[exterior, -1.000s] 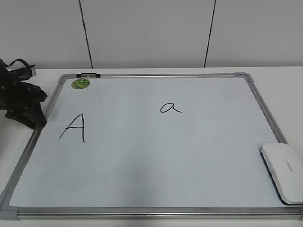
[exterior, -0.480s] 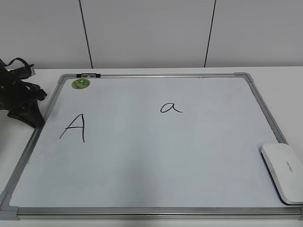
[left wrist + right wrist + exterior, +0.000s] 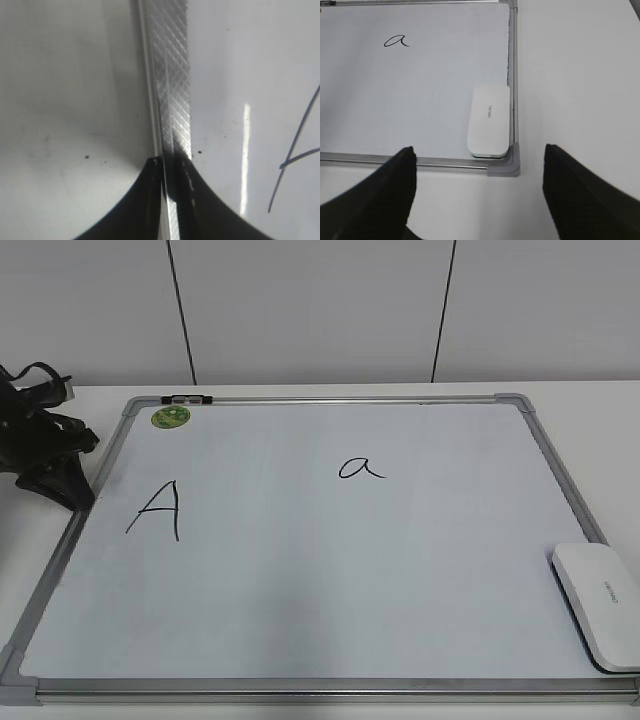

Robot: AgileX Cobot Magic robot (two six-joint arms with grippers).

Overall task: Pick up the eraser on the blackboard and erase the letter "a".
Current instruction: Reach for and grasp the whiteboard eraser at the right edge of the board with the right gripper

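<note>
The blackboard is a white board in a silver frame, lying flat on the table. The letter "a" is written near its middle and also shows in the right wrist view. The eraser lies in the board's near right corner. My left gripper is shut on the board's left frame rail, which passes between its fingers. My right gripper is open and empty, above the table just in front of the eraser. It is out of the exterior view.
A larger capital "A" is on the board's left side. A round green sticker and a small black clip sit at the far left corner. White table surrounds the board, with a wall behind.
My left gripper has closed at the board's left edge. The eraser and the board have not moved.
</note>
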